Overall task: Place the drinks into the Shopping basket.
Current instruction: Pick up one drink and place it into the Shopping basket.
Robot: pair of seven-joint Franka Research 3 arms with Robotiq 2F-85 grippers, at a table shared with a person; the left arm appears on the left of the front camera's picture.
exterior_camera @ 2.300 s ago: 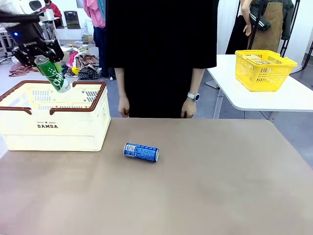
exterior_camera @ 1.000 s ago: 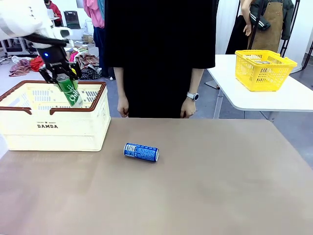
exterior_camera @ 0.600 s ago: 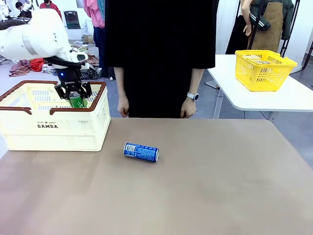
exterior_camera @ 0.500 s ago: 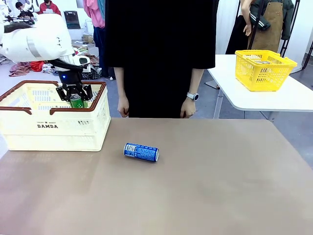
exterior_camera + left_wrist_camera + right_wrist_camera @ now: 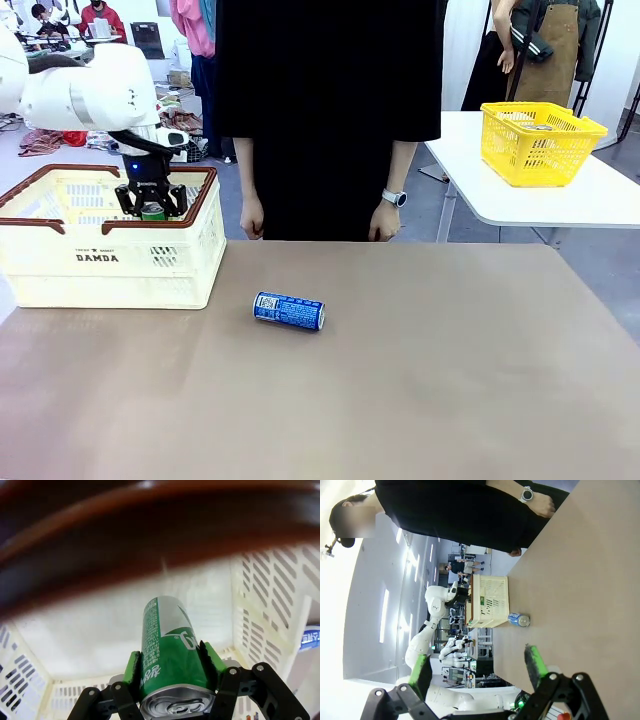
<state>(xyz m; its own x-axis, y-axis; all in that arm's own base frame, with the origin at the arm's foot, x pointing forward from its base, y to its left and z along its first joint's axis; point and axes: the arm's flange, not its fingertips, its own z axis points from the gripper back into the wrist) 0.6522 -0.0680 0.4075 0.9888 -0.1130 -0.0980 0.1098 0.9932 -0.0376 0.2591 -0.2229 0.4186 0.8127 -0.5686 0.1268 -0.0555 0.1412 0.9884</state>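
Drinks update: the green can (image 5: 172, 645) is down inside the Shopping basket (image 5: 110, 268), toward the basket's far right corner. From the front, just its silver top and a bit of green peek over the brown rim there. The left hand (image 5: 170, 652) is clamped on it, with the green pads (image 5: 134, 666) squeezing either side of the can near its top end. In the wrist view the can points down at the basket's cream floor with a bit of a lean. I honestly can't tell if its bottom is touching the floor or hanging just above it.

The blue can (image 5: 289, 311) is outside the basket, lying on its side on the brown desk (image 5: 430, 390), a little way off the basket's near right corner.

The right hand (image 5: 477, 657) is spread wide with nothing between its fingers. It sits well apart from the basket, which shows way off across the desk in its own view.

A person in black (image 5: 330, 100) stands behind the desk, to the right of the basket. Both of the person's hands hang at the far edge, well clear of the basket.
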